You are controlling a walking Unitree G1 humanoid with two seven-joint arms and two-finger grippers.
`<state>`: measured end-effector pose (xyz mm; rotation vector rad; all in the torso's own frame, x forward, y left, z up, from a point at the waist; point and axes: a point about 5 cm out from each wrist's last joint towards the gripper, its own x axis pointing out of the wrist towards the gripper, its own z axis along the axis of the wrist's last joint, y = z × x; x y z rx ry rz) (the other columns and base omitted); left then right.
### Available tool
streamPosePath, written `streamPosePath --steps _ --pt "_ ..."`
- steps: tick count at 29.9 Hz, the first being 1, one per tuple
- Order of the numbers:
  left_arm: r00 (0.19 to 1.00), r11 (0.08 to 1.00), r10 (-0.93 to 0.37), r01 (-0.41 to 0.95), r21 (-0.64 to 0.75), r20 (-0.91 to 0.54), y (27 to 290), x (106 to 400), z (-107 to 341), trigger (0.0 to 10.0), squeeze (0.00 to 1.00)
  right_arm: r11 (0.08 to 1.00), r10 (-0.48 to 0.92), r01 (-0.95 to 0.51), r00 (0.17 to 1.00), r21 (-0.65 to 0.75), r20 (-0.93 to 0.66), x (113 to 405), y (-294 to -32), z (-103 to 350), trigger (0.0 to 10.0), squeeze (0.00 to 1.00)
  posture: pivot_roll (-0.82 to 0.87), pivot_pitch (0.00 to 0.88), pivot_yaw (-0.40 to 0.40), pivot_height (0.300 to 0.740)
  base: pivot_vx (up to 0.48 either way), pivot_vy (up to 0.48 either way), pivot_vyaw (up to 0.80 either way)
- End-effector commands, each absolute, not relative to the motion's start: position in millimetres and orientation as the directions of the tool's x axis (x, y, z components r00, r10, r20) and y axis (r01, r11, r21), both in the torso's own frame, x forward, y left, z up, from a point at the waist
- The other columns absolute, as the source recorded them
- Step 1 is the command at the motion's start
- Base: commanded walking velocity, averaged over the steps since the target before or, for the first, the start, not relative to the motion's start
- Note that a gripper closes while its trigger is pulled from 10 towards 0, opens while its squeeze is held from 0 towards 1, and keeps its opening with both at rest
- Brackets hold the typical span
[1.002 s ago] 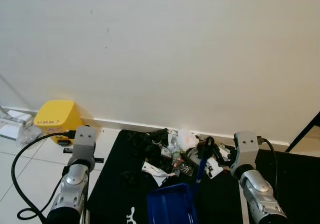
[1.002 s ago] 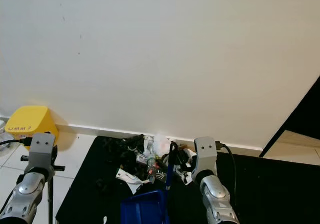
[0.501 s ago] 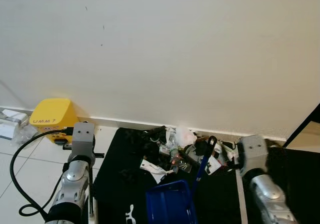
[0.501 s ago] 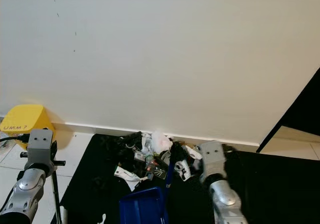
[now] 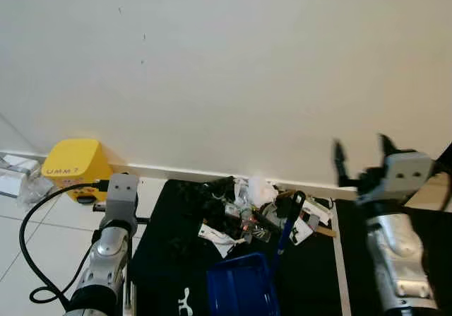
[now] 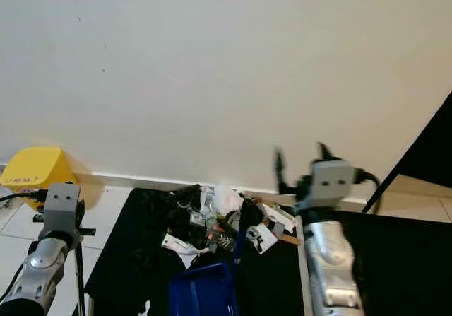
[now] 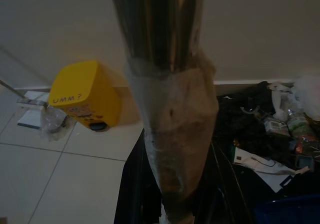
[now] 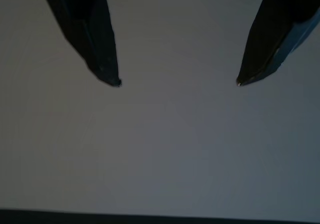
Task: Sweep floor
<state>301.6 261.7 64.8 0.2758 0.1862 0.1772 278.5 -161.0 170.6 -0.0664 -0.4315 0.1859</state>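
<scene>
Since half a second ago the right end effector [image 5: 361, 162] has swung up from beside the litter and now points at the white wall [image 5: 226, 68], fingers [image 8: 92, 38] spread wide, holding nothing. Right arm is raised well above the black mat [image 5: 169, 231]; before, it sat low at the mat's right side. Camera framing roughly the same.

Left end effector [image 7: 165, 149] is near a metal pole [image 7: 157, 28] wrapped lower down in brownish tape; cannot tell whether its fingers are closed on it. Left arm [image 5: 113, 231] is low at the mat's left edge, black cable [image 5: 32, 245] looping on the tiled floor [image 5: 35, 238].

Litter pile [image 5: 244, 213] (paper scraps, wrappers, dark bits) lies on the mat against the baseboard. Blue dustpan [image 5: 240, 288] sits just in front of the pile, its blue handle [image 5: 288, 224] rising tilted through the litter. Yellow box [image 5: 74, 167] marked "UMM?" stands by the wall, left of the mat.
</scene>
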Motion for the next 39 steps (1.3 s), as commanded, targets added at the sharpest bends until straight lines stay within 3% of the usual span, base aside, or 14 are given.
streamPosePath --steps 1,9,11,27,39 --pt "0.968 0.937 0.199 -0.142 0.32 -0.153 266.8 298.9 65.3 10.0 0.0 0.973 0.23 -0.207 0.912 -0.102 0.339 269.5 -154.0 155.6 10.0 0.0 -0.02 0.096 0.046 0.74 0.0 0.0 0.0" --pt "0.966 0.936 0.204 -0.146 0.321 -0.157 268.3 295.3 62.7 10.0 0.0 0.974 0.213 -0.189 0.95 -0.125 0.226 237.9 -152.4 123.0 10.0 0.0 -0.02 0.103 0.038 0.74 0.0 0.0 0.0" --pt "0.967 0.937 0.194 -0.133 0.322 -0.165 266.1 295.8 60.8 10.0 0.0 0.979 0.156 -0.13 0.973 -0.154 0.172 228.8 -158.7 106.1 10.0 0.0 -0.02 0.106 0.045 0.74 0.0 0.0 0.0" --pt "0.971 0.941 0.167 -0.106 0.32 -0.169 257.9 298.1 58.9 10.0 0.0 0.992 0.105 -0.105 0.994 -0.068 -0.003 258.6 -145.2 68.5 10.0 0.0 -0.01 0.087 0.051 0.74 0.0 0.0 0.0" --pt "0.971 0.94 0.173 -0.113 0.321 -0.165 259.8 296.5 59.2 10.0 0.0 0.996 0.061 -0.071 0.986 -0.059 -0.155 293.6 -152.5 46.1 10.0 0.0 0.02 0.092 0.052 0.74 0.0 0.0 0.0"
